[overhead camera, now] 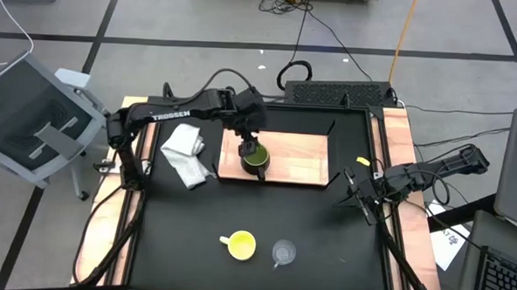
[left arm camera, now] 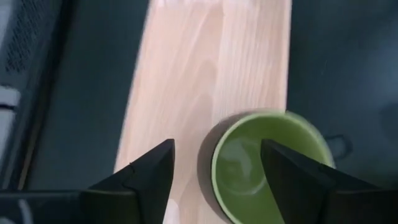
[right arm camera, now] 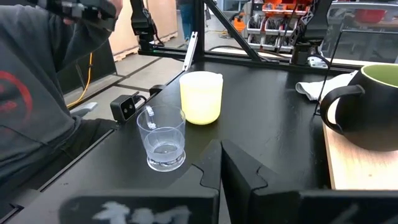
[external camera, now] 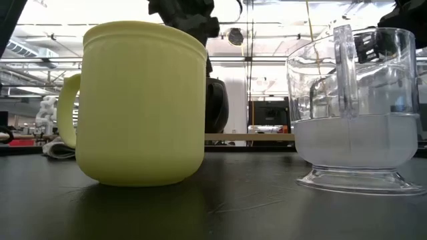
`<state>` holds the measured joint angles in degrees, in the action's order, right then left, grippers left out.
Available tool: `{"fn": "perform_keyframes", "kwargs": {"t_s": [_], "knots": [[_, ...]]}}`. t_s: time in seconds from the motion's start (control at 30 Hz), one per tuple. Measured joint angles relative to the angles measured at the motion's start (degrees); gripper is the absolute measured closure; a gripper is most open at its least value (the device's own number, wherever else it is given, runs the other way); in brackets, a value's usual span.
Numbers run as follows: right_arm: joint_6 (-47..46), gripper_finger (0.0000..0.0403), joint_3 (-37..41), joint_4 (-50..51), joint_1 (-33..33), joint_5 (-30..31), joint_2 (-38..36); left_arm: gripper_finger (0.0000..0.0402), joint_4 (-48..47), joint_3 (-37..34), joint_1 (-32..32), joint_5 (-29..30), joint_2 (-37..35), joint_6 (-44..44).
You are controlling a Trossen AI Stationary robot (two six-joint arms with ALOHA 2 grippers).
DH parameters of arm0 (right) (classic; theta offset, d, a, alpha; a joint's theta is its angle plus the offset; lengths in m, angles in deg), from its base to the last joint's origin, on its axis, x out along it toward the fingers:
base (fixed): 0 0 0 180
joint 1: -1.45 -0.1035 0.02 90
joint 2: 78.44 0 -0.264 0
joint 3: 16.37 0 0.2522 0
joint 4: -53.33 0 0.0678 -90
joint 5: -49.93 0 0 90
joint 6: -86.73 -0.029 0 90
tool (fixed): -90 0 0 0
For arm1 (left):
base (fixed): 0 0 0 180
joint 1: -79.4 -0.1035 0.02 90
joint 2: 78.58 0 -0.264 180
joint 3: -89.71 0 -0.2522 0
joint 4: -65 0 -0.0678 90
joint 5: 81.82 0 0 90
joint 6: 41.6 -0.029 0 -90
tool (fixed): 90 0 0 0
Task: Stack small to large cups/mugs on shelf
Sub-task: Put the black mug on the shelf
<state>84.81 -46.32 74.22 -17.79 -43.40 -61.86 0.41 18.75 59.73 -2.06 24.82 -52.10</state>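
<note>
Yellow mug [external camera: 140,103], glass cup [external camera: 353,113], green mug [overhead camera: 256,157]: three.

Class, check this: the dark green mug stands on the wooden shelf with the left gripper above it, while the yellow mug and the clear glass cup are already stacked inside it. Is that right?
Not quite. The dark green mug does stand on the shelf under the left gripper, but the high view shows the yellow mug and clear glass cup on the black table, not stacked. The left wrist view shows the green mug empty.
</note>
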Motion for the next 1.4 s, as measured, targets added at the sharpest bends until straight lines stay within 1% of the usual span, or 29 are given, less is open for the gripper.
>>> {"fn": "perform_keyframes", "kwargs": {"t_s": [0.27,0.37,0.57,1.03,1.27,1.33,1.4], "knots": [[0.00,0.0403,0.04,0.07,0.02,0.02,-0.01,0.0160,-0.80,-0.08,0.39,1.56,2.33,-1.73],[0.00,0.0403,0.04,0.31,0.02,0.02,0.00,0.0160,-0.98,-0.06,0.32,3.26,2.31,-1.86],[0.00,0.0403,0.04,0.51,0.02,0.04,0.00,0.0160,-4.93,-0.06,-0.29,3.26,2.35,-1.40],[0.01,0.0403,0.04,0.51,0.02,0.05,-0.02,0.0160,-5.72,-0.03,-0.25,3.41,4.38,-1.21],[0.00,0.0403,0.04,0.49,0.02,0.07,0.00,0.0161,-4.93,-0.06,-0.23,3.37,4.91,-2.52],[0.01,0.0403,0.04,0.49,0.02,0.07,-0.02,0.0166,-4.93,-0.06,-0.23,3.37,4.91,-2.99],[0.00,0.0403,0.04,0.49,0.02,0.07,0.00,0.0182,-4.93,-0.06,-0.23,3.35,4.87,-3.02]]}}
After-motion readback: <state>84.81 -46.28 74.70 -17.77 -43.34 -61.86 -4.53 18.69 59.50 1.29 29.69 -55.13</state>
